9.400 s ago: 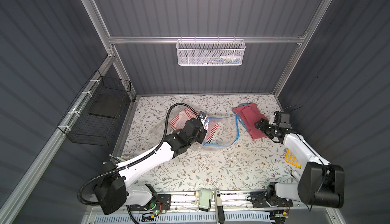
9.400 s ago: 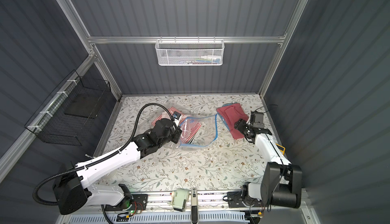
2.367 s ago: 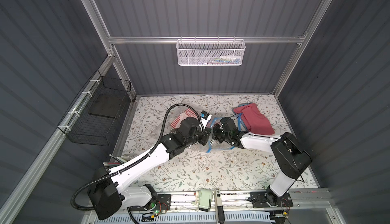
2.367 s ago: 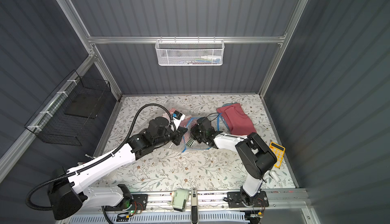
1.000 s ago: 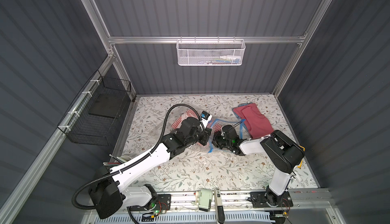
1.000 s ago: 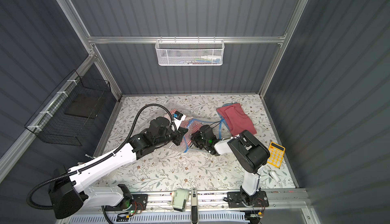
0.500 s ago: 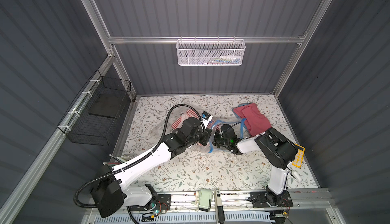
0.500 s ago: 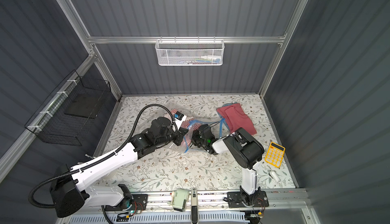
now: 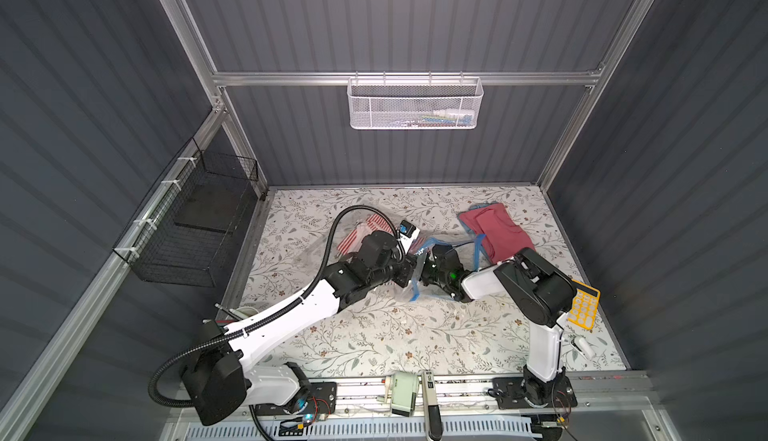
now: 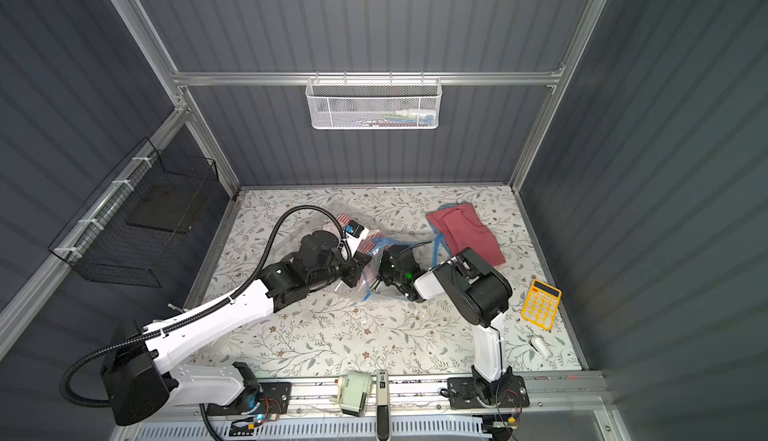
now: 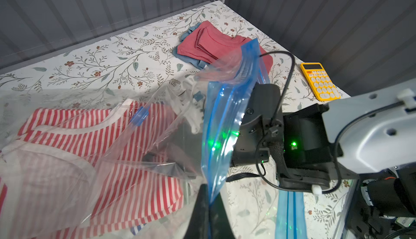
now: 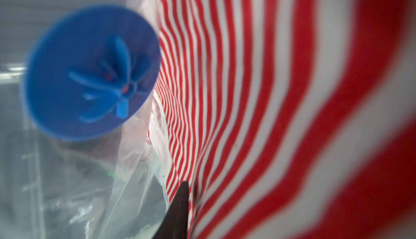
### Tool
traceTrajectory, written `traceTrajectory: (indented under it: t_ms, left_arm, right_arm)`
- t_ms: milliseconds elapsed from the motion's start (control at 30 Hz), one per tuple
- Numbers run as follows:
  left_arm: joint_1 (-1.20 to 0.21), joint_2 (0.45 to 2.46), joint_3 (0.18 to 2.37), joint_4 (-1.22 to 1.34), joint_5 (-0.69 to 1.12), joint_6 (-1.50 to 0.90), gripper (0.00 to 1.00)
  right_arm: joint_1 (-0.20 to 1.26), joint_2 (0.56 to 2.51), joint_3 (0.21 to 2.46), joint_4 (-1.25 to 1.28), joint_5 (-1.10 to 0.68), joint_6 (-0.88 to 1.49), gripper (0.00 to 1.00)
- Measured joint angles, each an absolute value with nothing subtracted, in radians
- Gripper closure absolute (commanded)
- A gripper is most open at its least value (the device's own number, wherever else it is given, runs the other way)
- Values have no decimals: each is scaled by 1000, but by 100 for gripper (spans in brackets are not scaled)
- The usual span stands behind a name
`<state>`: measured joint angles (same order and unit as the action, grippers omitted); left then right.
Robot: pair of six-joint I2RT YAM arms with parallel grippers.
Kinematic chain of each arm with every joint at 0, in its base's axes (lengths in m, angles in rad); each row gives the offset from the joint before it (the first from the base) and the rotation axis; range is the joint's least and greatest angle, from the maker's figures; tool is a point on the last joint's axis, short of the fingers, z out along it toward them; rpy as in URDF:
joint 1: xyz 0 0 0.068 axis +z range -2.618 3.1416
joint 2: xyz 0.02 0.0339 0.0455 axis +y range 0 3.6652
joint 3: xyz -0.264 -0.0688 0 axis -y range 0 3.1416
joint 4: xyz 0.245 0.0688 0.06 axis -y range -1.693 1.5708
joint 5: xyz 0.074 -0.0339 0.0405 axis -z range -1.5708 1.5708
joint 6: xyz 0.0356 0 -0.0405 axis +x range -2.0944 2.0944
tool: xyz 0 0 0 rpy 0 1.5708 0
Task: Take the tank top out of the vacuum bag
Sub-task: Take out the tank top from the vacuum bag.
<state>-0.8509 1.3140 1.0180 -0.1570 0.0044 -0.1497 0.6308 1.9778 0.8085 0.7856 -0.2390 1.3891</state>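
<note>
The vacuum bag [image 11: 227, 114], clear plastic with a blue zip strip, lies mid-table in both top views [image 9: 440, 289]. My left gripper [image 11: 208, 204] is shut on the strip's edge and lifts it. Inside lies the red-and-white striped tank top [image 11: 101, 145]. My right gripper [image 12: 191, 195] reaches in through the bag's mouth, seen in a top view [image 10: 380, 277]. One dark finger [image 12: 180, 208] presses against the striped cloth; the other is hidden behind the fabric. The round blue valve cap [image 12: 90, 73] hangs close beside it.
A folded pink garment [image 9: 496, 231] on a blue one lies back right. A yellow calculator [image 9: 584, 304] and a small white object [image 9: 584, 347] sit by the right wall. A black wire basket [image 9: 199, 227] hangs left, a white mesh basket [image 9: 415, 104] behind.
My right arm left the pink garment and pushed into the bag. Over the last second its jaws narrowed onto the striped cloth. The left gripper kept its hold on the zip strip.
</note>
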Motion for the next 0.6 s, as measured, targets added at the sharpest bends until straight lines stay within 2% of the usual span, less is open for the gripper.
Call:
traceTrajectory:
  t_ms: [67, 233, 600]
  left_arm:
    - [-851, 1314, 1018, -157, 4, -150, 100]
    - [-851, 1314, 1018, -157, 5, -150, 100]
    - [-851, 1314, 1018, -159, -68, -153, 100]
  right_arm:
    - [631, 1978, 808, 785, -239, 1389, 100]
    - [631, 1954, 807, 752, -235, 1372, 100]
    - [631, 1764, 758, 647, -220, 1349, 100]
